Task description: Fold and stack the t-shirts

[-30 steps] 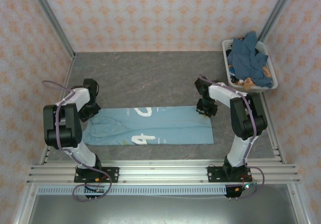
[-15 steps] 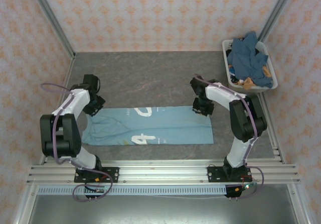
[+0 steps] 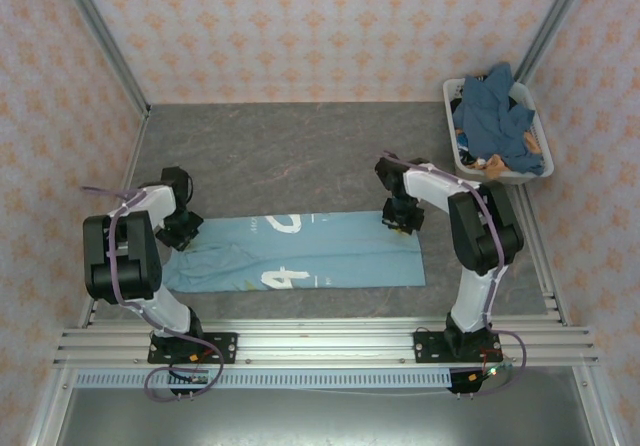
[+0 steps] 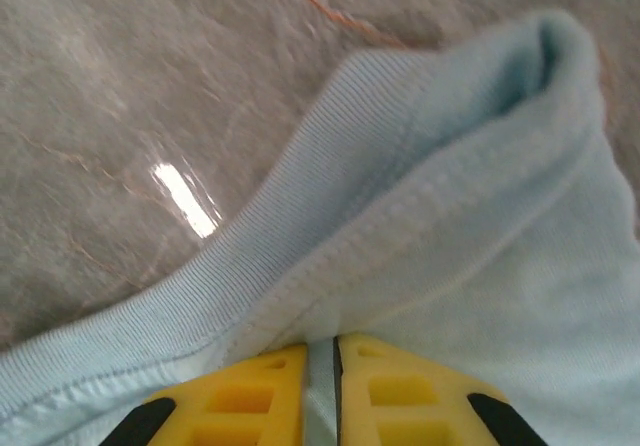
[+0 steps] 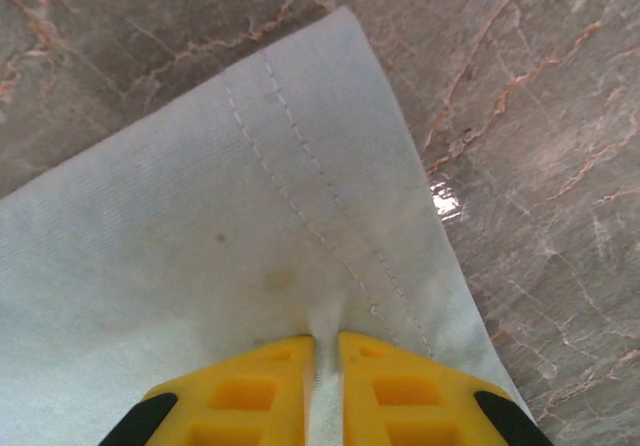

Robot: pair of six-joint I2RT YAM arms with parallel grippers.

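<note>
From above, the light sky-blue cloth t-shirt lies flat on the grey marbled worktop. In the left wrist view the left gripper pinches its ribbed edge. In the right wrist view the right gripper pinches a hem corner, good holds for limp, light cloth.

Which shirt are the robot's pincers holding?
The light blue t-shirt with white letters, flat on the table. The left pincer and right pincer pinch its edges. The darker blue shirts lie heaped in the basket.

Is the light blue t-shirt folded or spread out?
Folded: the t-shirt lies as a narrow band, its white print cut off at both long edges.
</note>
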